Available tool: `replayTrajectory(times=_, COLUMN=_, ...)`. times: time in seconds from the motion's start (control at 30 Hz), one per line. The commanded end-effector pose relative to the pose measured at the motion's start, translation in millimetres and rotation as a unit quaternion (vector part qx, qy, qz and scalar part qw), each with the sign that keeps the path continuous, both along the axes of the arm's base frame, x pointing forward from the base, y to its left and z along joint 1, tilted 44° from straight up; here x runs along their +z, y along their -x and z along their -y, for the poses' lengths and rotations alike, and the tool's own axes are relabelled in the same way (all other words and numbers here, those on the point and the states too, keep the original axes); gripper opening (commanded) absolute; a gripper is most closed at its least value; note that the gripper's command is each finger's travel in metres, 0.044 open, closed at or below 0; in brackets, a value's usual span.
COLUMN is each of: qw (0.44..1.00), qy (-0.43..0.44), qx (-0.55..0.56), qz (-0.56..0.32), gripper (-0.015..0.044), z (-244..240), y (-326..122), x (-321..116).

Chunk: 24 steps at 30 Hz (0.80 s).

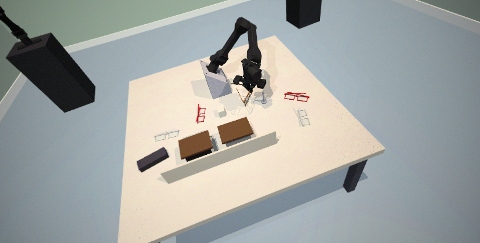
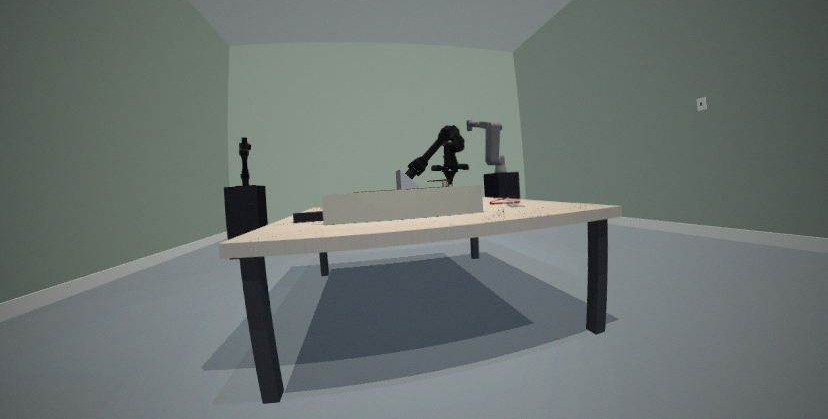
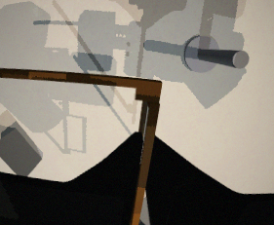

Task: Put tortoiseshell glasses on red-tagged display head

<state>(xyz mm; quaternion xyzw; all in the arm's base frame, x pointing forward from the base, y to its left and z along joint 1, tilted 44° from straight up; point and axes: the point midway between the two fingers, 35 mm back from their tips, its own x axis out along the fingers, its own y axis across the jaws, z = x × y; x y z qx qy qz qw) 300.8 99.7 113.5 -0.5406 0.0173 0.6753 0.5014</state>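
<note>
The tortoiseshell glasses (image 1: 244,101) (image 3: 84,77) are held in the air above the table; they also show in the exterior view (image 2: 438,180). My gripper (image 1: 250,91) (image 2: 450,183) (image 3: 141,139) is shut on them. In the wrist view one brown bar runs down between the dark fingertips from a corner, and another runs off to the left. Neither display head nor the red tag can be made out. Two brown boards (image 1: 195,144) (image 1: 235,130) stand raised in front, with dark and grey parts under them that I cannot identify.
A long pale wall (image 1: 221,157) (image 2: 399,205) stands before the boards. A grey post (image 1: 264,98) (image 3: 222,56) and a small block (image 1: 221,112) (image 3: 17,151) are near the gripper. Red glasses (image 1: 197,113) (image 1: 296,95), clear glasses and a dark block (image 1: 152,159) lie around.
</note>
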Motion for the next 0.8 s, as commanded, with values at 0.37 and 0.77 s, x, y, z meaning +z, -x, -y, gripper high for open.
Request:
replayTrajectory(times=0.37, qw=1.000, qy=-0.018, qx=-0.005, qz=0.007, gripper=0.0000, z=-82.4, y=2.0, x=85.1)
replayTrajectory(times=0.77, qw=1.000, qy=-0.025, qx=-0.005, qz=0.007, gripper=0.0000, z=-95.4, y=6.9, x=99.2)
